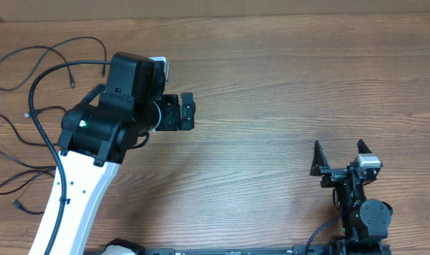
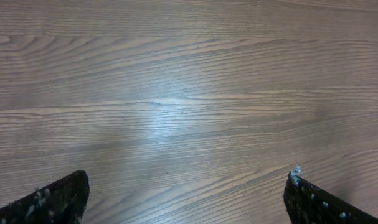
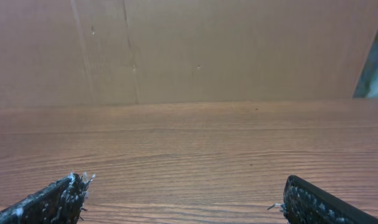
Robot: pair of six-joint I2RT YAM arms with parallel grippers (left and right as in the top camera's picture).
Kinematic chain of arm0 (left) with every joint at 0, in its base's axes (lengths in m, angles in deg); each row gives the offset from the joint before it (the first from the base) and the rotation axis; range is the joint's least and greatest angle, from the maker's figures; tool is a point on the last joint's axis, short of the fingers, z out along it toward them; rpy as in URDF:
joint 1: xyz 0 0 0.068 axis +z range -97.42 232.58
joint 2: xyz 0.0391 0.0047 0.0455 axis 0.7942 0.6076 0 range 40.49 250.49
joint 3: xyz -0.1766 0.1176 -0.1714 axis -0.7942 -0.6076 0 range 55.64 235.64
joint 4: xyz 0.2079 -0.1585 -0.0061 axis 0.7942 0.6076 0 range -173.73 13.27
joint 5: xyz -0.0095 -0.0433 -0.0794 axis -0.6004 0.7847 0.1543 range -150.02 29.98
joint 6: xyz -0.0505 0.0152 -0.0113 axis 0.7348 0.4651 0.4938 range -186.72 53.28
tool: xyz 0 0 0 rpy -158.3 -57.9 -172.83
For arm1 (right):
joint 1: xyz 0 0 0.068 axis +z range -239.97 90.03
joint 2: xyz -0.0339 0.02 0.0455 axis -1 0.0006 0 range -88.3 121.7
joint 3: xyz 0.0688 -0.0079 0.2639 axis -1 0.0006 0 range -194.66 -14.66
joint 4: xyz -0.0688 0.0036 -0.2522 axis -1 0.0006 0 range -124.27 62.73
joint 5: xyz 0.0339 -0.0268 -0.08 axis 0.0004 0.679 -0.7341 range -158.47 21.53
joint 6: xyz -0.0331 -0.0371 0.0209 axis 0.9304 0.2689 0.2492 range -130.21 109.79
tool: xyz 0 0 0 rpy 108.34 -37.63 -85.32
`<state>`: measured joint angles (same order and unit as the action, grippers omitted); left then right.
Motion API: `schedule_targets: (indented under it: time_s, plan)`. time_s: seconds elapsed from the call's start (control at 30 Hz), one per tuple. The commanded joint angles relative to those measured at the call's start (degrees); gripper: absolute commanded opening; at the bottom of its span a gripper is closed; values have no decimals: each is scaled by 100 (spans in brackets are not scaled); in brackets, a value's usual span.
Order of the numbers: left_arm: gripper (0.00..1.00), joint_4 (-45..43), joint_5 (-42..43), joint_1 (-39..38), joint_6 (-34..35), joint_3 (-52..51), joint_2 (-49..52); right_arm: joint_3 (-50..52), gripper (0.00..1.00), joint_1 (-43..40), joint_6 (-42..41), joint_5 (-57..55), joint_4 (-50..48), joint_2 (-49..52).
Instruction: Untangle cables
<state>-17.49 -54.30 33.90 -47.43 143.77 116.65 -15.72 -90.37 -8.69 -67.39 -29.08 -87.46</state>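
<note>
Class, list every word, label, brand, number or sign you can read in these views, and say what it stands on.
None: no readable text in any view. The table, the cables, the left gripper and the right gripper carry no visible lettering; the green dot on the left arm looks like a light, not a sign.

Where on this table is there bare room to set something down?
The widest bare stretch of table lies between the open left gripper and the open right gripper, and runs on to the far edge. It is crowded at the left edge, where the cables loop beside the left arm.
</note>
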Motion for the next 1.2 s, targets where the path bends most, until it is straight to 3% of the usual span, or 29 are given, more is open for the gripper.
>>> schedule_targets:
  time_s: [0.0, 1.17]
  plan:
    - [100, -2, -35, -11, -90, 101, 35, 59, 100, -31, 28, -39, -33, -68]
    - [99, 157, -173, 0, -133, 79, 33, 59, 100, -31, 28, -39, -33, -68]
